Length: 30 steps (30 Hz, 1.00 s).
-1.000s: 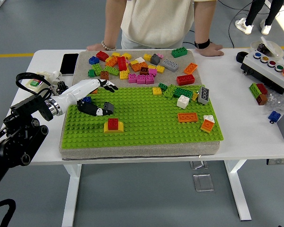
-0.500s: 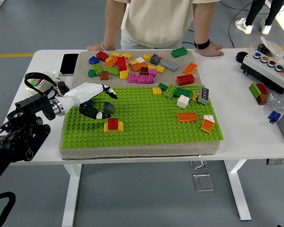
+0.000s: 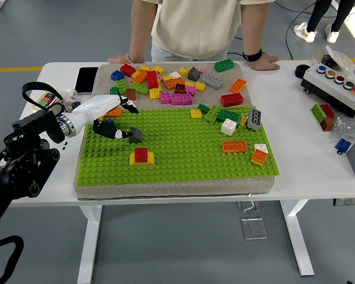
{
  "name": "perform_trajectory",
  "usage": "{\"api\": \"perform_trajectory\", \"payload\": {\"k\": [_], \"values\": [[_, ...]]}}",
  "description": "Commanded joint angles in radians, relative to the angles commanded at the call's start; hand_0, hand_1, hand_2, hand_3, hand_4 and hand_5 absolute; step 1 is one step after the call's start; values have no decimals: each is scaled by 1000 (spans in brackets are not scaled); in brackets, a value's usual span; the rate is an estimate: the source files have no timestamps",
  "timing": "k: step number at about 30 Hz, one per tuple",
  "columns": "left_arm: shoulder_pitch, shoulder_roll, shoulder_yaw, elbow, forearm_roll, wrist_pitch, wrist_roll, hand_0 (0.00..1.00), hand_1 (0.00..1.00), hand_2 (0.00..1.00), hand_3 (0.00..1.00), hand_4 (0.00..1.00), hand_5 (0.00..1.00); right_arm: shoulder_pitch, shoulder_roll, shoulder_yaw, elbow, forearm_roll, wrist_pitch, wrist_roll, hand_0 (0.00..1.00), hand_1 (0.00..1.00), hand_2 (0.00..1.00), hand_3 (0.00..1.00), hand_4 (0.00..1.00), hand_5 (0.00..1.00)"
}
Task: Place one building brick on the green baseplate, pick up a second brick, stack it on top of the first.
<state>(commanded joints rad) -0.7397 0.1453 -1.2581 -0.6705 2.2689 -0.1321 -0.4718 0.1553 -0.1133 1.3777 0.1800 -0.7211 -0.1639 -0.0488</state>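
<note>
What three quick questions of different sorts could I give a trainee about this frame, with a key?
1. True or false: a red brick already sits on a yellow brick on the green baseplate.
2. Which hand is over the baseplate? A) left hand B) right hand C) both
3. Fill in: the person's hands rest on the table's ____ edge.

Key: 1 true. 2 A; it reaches in from the left, by a dark grey brick. 3 far.

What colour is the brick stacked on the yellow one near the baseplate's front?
Red, clearest in the head view.
</note>
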Motion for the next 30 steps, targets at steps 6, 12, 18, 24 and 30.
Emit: {"api": "perform_trajectory", "payload": {"k": [6,12,18,24,30], "values": [[2,-6,3,18,0,10,-2,791,735,668,628,857,193,-3,1,-1,0,-1,2,1,729,638,687,620,923,479],[-2,-7,12,45,0,28,-7,790,734,669,624,853,196,-1,0,2,0,0,2,2,729,638,687,620,922,479],[-11,-6,24,75,0,42,-13,788,734,666,620,842,200,0,0,4,0,2,1,3,729,638,687,620,922,479],[-15,-11,37,99,0,49,-14,786,732,666,615,844,220,1,-1,4,0,3,1,2,729,638,687,621,923,478],[-18,-19,43,112,0,48,-11,784,731,663,612,841,222,1,-1,4,0,3,2,1,729,638,687,621,923,478]]}}
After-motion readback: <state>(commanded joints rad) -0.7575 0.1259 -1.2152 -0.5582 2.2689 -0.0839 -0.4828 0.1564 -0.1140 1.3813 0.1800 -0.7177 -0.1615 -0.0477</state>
